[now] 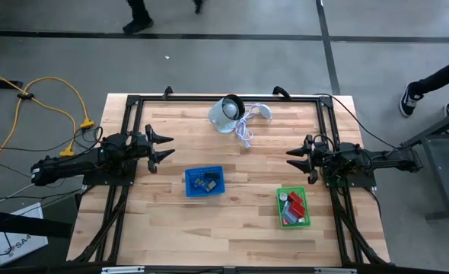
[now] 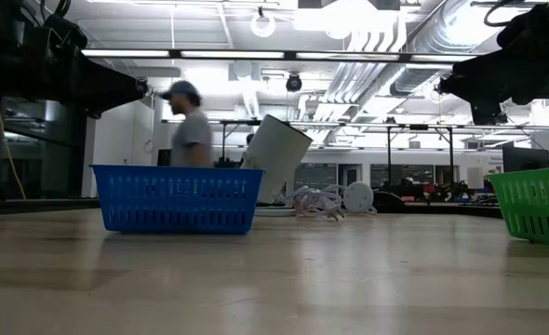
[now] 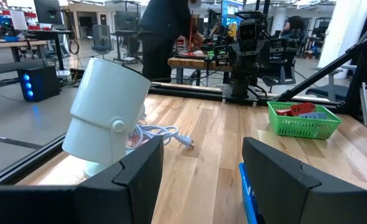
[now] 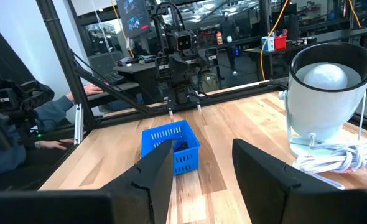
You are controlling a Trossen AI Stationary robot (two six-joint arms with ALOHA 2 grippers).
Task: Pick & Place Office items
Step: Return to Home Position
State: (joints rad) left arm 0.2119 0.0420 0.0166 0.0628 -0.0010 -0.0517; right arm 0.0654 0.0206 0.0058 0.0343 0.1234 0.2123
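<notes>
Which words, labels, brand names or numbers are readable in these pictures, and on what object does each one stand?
"SA4": black print on the white box on the floor beside the table, in the high view; the reading is uncertain.
Monitor in the room behind: its content is too blurred to read.
White round device, blue basket, green basket: no text visible.

High view: straight down, whole table (image 1: 240, 228). Low view: tabletop level, close to blue basket (image 2: 177, 197). Wrist views face each other, sharing the white device (image 3: 106, 118).
</notes>
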